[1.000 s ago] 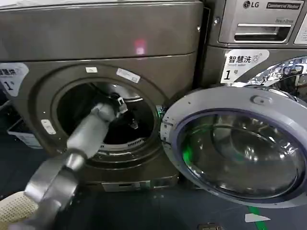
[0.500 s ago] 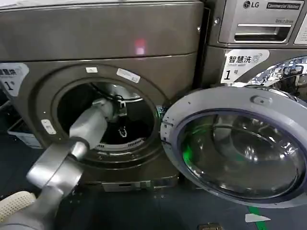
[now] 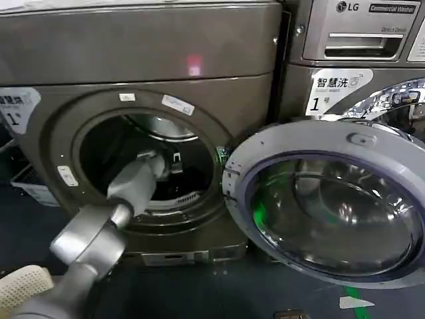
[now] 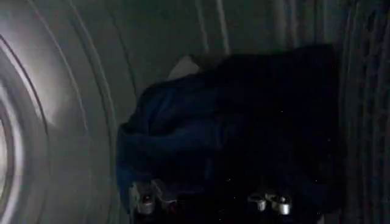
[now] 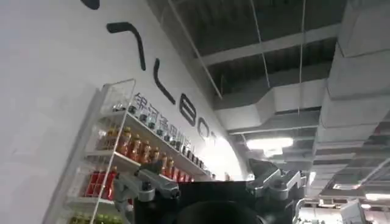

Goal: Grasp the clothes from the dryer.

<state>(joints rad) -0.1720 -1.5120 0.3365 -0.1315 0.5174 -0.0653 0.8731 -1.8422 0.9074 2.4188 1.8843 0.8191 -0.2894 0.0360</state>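
**A:** How many machines were seen, and where was the garment?

**B:** Two machines were counted in the head view. The dryer (image 3: 143, 133), bronze-grey with a white "1" sticker (image 3: 14, 109), was placed on the left, its porthole door (image 3: 329, 203) swung fully open to the right. A silver LG machine (image 3: 358, 60) was set just beside it. One garment was found: the clothes (image 4: 237, 128), dark navy with a small white patch, were heaped against the ribbed drum wall (image 4: 67, 91) deep inside the dryer.

**A:** And the grippers?

**B:** Two were noted. The left gripper (image 3: 174, 161) was reached through the drum mouth on its grey arm; in the left wrist view its fingertips (image 4: 145, 204) were spread apart just in front of the fabric, and nothing was clamped between them. The right gripper (image 5: 210, 185) was pointed up toward the ceiling, its fingers parted and empty.

**A:** What was seen of the floor and room?

**B:** A dark floor was seen beneath the machines, and a cream perforated basket (image 3: 23, 286) at the lower left. One white wall with a shelf of bottles (image 5: 131, 158) and exposed ceiling ducts (image 5: 304, 103) were recorded.
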